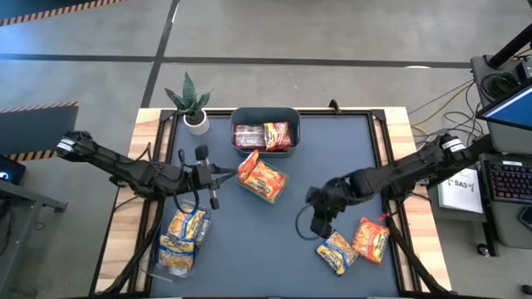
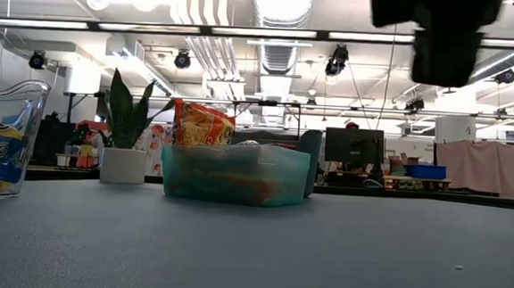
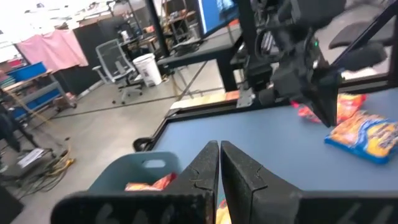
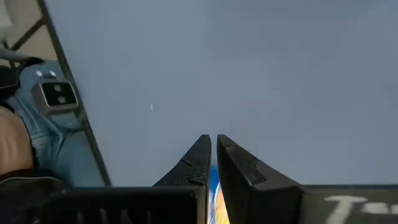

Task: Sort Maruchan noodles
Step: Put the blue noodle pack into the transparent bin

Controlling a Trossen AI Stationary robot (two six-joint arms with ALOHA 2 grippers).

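Right end effector (image 1: 320,224) hovers over the blue table (image 1: 332,158), its fingers (image 4: 200,163) pinched nearly together, a sliver of yellow-and-blue wrapper showing between them in the right wrist view; whether it truly grips that packet, I cannot tell. Just beside it, toward the table's near right corner, lie two crinkly flat packets: a yellow-with-blue packet (image 1: 337,252) and an orange-red packet (image 1: 371,239), touching one another.

Taking the grey-teal tub (image 1: 265,112) at the far edge as landmark: inside it sit a dark red-with-white packet (image 1: 248,135) and an orange one (image 1: 279,135), side by side. Just in front of the tub, two more orange packets (image 1: 263,176) lie overlapping. Left end effector (image 1: 218,175) holds beside them, fingers (image 3: 205,168) shut with nothing between. A clear plastic bin (image 1: 181,241) of yellow-blue packets stands nearer the front left. A potted plant (image 1: 191,104) stands left of the tub.

Open matte table surface spreads between the tub and the right end effector.
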